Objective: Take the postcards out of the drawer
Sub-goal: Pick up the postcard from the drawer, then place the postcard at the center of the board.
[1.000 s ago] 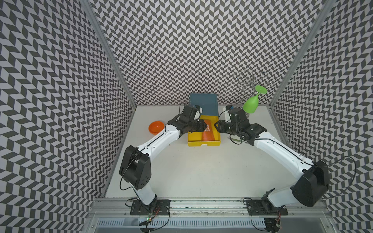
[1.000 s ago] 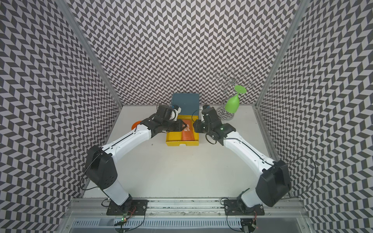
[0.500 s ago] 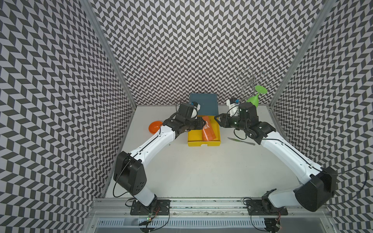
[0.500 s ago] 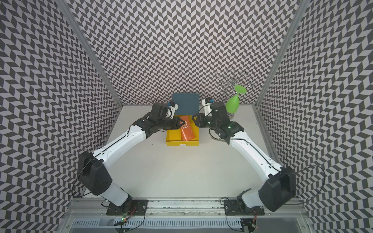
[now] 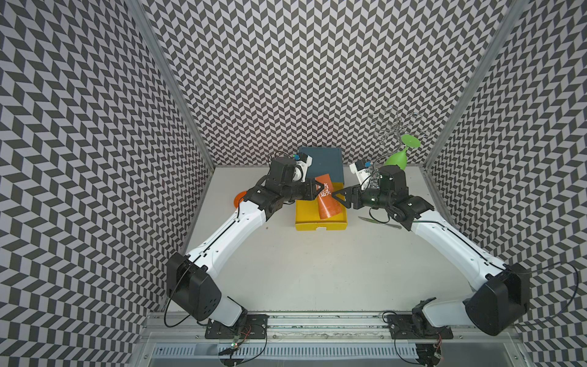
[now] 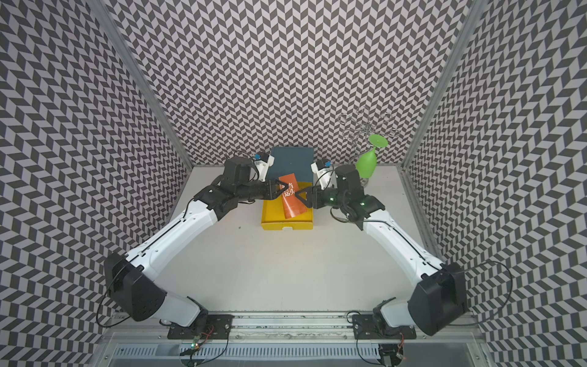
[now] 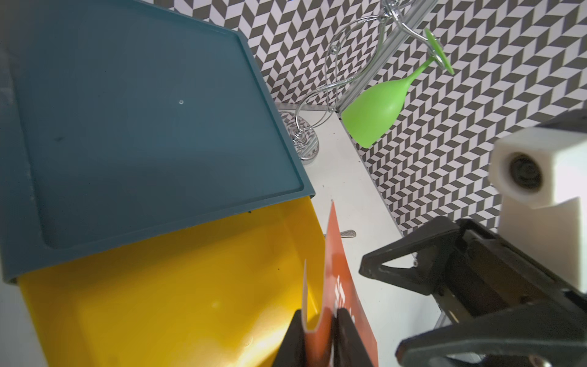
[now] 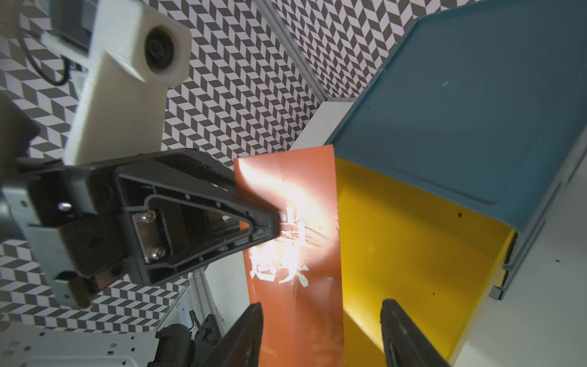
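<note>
My left gripper (image 5: 317, 189) is shut on the postcards (image 5: 327, 199) and holds them tilted on edge above the open yellow drawer (image 5: 320, 223). The orange card with white characters (image 8: 292, 241) faces the right wrist camera. In the left wrist view the postcards (image 7: 336, 276) are pinched between the black fingers, and a pale second edge shows beside the orange one. My right gripper (image 5: 338, 199) stands open just right of the cards. Its fingers (image 8: 251, 330) flank the lower end of the orange card without closing on it. The drawer floor (image 7: 158, 286) that shows is bare.
The drawer sticks out of a teal-blue cabinet (image 5: 320, 157) at the back wall. A green wine glass (image 5: 397, 158) hangs upside down on a chrome rack at the back right. A metal utensil (image 5: 381, 222) lies right of the drawer. An orange bowl (image 5: 239, 198) sits behind the left arm.
The left gripper has raised the postcards from flat in the drawer to tilted above it. The right gripper has risen a little and opened wider.
</note>
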Available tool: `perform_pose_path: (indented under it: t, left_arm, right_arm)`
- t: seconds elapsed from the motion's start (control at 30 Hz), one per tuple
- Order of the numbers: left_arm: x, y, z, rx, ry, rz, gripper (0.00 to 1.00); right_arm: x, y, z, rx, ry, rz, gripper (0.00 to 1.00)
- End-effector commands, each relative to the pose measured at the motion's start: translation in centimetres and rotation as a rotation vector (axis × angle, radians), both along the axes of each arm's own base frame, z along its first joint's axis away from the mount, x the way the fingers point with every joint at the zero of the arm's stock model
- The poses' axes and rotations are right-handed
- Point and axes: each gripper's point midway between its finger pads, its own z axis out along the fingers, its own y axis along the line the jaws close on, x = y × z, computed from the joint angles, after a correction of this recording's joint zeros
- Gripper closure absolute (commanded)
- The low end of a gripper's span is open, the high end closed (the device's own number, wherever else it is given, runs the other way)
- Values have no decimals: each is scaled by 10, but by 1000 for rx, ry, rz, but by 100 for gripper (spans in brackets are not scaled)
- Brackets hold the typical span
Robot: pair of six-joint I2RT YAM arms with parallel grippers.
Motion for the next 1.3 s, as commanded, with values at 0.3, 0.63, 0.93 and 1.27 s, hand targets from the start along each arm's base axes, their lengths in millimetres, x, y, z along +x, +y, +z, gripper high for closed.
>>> perform_pose_path:
  t: [0.3,0.63,0.93,1.27]
  left_arm:
    - [-13,-5,14,-96,-51,-107,74]
    - [-6,29,14,-175,-74,-10,12]
    - [-45,27,47,-358,-257,-202,7]
    - [-74,17,65,-450,-349,-393,6]
  right_arm:
    - [-16,15,10,119,-31,146,67]
    - [-24,4,21,190,-12,193,100]
    - [-59,-5,64,343,-70,404,100]
    - [-85,-7,79,375,-85,526,100]
